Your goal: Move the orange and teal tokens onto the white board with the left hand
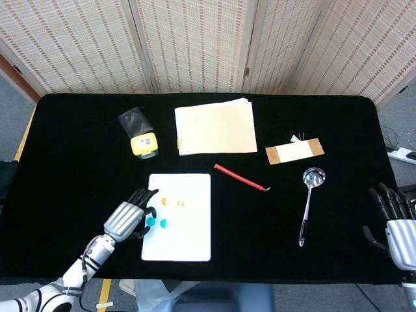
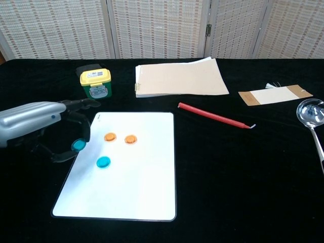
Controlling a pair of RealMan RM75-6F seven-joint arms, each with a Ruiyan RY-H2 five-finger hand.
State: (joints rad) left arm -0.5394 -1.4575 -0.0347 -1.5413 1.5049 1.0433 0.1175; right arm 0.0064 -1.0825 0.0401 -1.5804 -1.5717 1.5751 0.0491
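The white board (image 2: 142, 177) lies on the black table with two orange tokens (image 2: 110, 136) (image 2: 131, 139) and one teal token (image 2: 103, 162) on it. My left hand (image 2: 45, 121) hovers at the board's left edge and pinches a second teal token (image 2: 78, 146) between thumb and a finger. In the head view the left hand (image 1: 130, 220) holds that token (image 1: 150, 221) just over the board (image 1: 185, 244), left of the lying teal token (image 1: 164, 223). My right hand (image 1: 396, 224) hovers at the table's right edge, fingers spread, holding nothing.
A yellow and green box (image 2: 95, 83) stands behind the board's left corner. A cream folder (image 2: 179, 77), a red candle (image 2: 215, 116), a cardboard tag (image 2: 275, 94) and a steel ladle (image 2: 311, 112) lie behind and to the right.
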